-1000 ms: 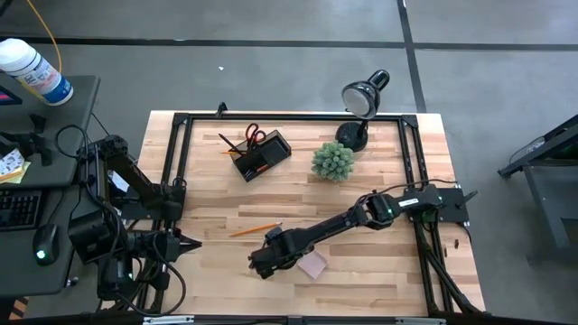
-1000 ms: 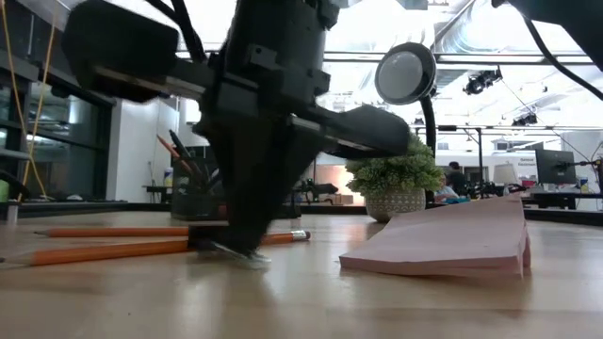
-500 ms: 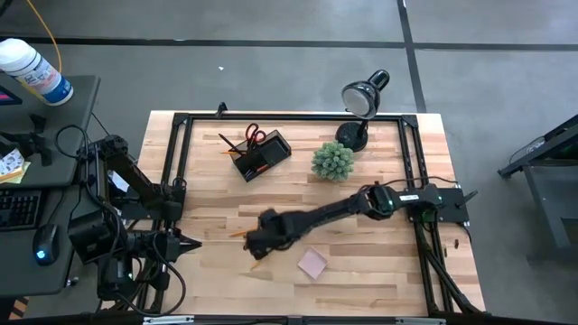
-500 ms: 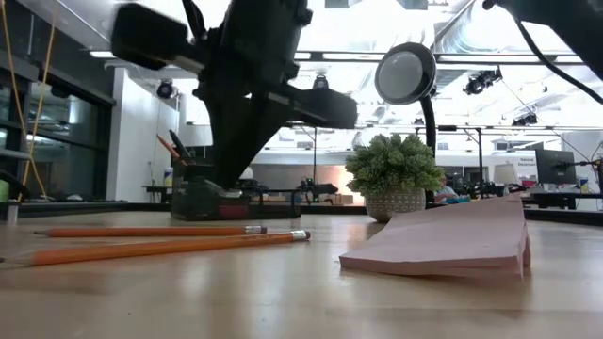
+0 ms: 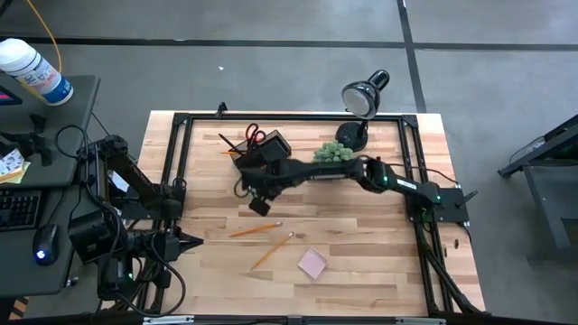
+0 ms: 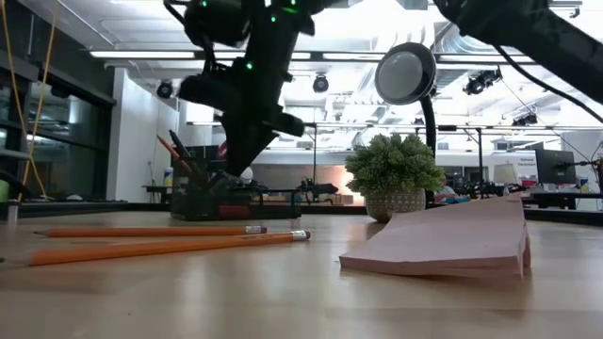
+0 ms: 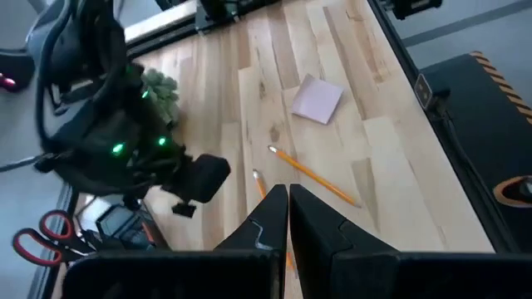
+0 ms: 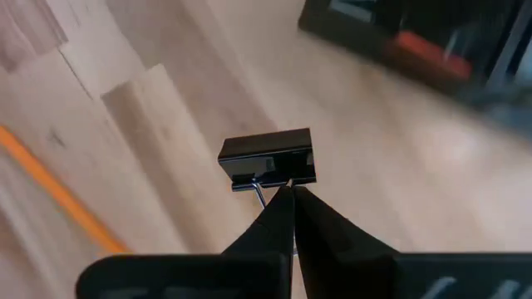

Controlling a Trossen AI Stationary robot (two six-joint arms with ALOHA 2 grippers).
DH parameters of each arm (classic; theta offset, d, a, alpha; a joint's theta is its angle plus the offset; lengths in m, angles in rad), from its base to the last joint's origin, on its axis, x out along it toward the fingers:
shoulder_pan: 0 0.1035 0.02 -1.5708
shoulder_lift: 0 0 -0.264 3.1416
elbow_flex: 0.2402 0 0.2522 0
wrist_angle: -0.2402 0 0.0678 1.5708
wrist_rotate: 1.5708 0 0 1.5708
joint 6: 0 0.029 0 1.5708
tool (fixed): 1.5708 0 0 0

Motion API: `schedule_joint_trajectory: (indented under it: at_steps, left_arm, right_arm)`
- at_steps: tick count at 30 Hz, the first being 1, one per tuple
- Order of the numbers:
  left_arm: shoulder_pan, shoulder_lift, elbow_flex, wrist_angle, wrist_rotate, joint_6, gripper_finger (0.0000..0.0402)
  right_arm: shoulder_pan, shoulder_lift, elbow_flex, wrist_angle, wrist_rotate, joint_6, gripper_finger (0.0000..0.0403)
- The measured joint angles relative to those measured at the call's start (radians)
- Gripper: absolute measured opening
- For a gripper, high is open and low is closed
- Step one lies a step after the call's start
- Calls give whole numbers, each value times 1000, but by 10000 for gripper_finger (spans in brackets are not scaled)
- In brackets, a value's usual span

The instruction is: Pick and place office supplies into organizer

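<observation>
Your right gripper [image 8: 287, 193], pinched shut on a binder clip [image 8: 268, 158], hangs near the organizer [image 5: 262, 153] by the table's far edge — two pencils [image 5: 256, 229] and the pink pad [image 5: 312, 264] remain.

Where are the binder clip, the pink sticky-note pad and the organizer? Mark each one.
binder clip [image 8: 268, 157]: right wrist view, on its black body, just ahead of the right arm's shut fingers.
pink sticky-note pad [image 5: 312, 264]: high view, on the middle of its top sheet.
organizer [image 5: 276, 143]: high view, on its far corner.
</observation>
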Motion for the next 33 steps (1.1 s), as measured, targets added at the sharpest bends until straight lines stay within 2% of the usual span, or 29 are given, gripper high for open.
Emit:
schedule_joint_trajectory:
  at_steps: [6,9,14,20,24,27,33]
  left_arm:
    - [0,0,0,2,-54,-2,5]
    - [0,0,0,2,-77,-2,5]
    - [0,0,0,2,-117,-2,5]
    - [0,0,0,1,-166,-2,5]
    - [0,0,0,1,-171,-2,5]
    - [0,0,0,2,-172,-2,5]
    - [0,0,0,6,-180,-11,5]
  right_arm:
    - [-68,0,0,46,-17,-444,0]
    - [-80,0,0,89,34,-647,0]
    - [-80,0,0,188,107,-882,0]
    - [-80,5,-30,321,186,-1044,0]
    - [-87,10,-32,343,185,-1100,0]
    - [-88,19,-32,357,251,-1157,0]
    - [-98,33,-31,373,230,-1169,0]
